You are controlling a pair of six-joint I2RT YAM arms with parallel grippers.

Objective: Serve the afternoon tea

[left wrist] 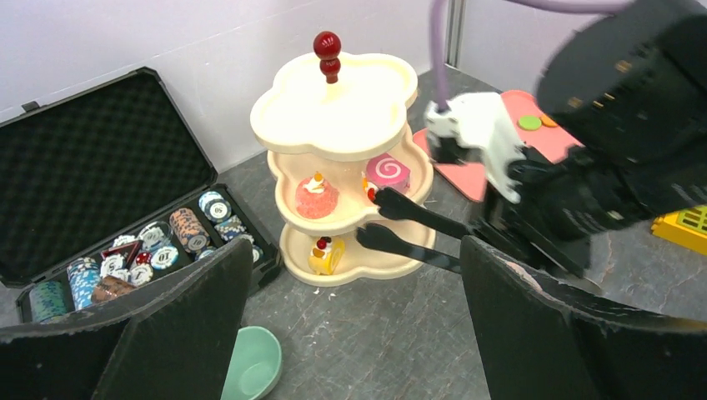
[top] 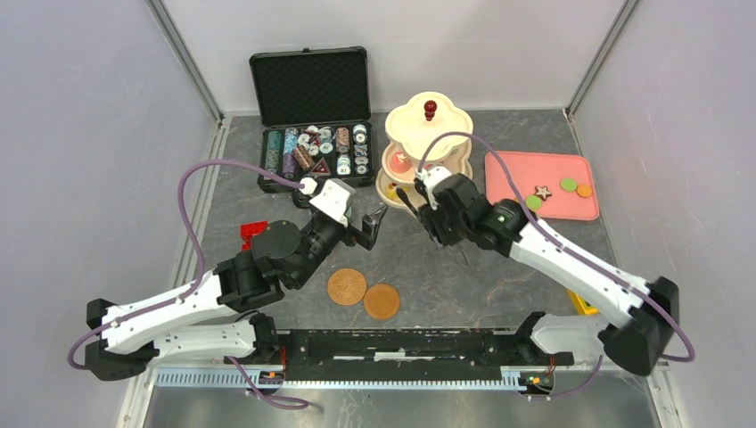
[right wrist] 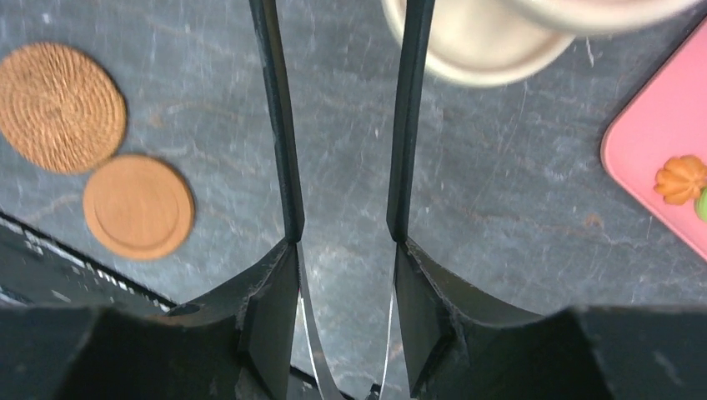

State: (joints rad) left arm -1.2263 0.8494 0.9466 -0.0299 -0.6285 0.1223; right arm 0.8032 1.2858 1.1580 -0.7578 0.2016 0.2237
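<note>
right gripper point(left wrist: 373, 218): two long black fingers a narrow gap apart, nothing between them, grey table showing through the gap in the wrist view. the tips are at the front edge of the cream three-tier stand point(left wrist: 350, 117), level with its middle and bottom tiers; they may touch the rim, not clear. left gripper point(top: 370, 221): fingers spread wide, empty, hovering over the table just left of the stand and facing it. stand: upright, red knob point(left wrist: 327, 52) on top. the middle tier carries a pink domed pastry point(left wrist: 317, 197) and a pink swirl roll point(left wrist: 388, 172); the bottom tier carries a yellow pastry point(left wrist: 323, 254). teal cup point(left wrist: 254, 367): on the table beneath the left gripper. woven saucer point(top: 347, 286) and smooth saucer point(top: 382, 301): side by side on the table near the arm bases. pink tray point(top: 517, 174): right of the stand, holding a star cookie point(top: 542, 192) and small green and orange rounds. black case point(top: 309, 85): open, behind and left of the stand, filled with poker chips point(top: 343, 143).
</note>
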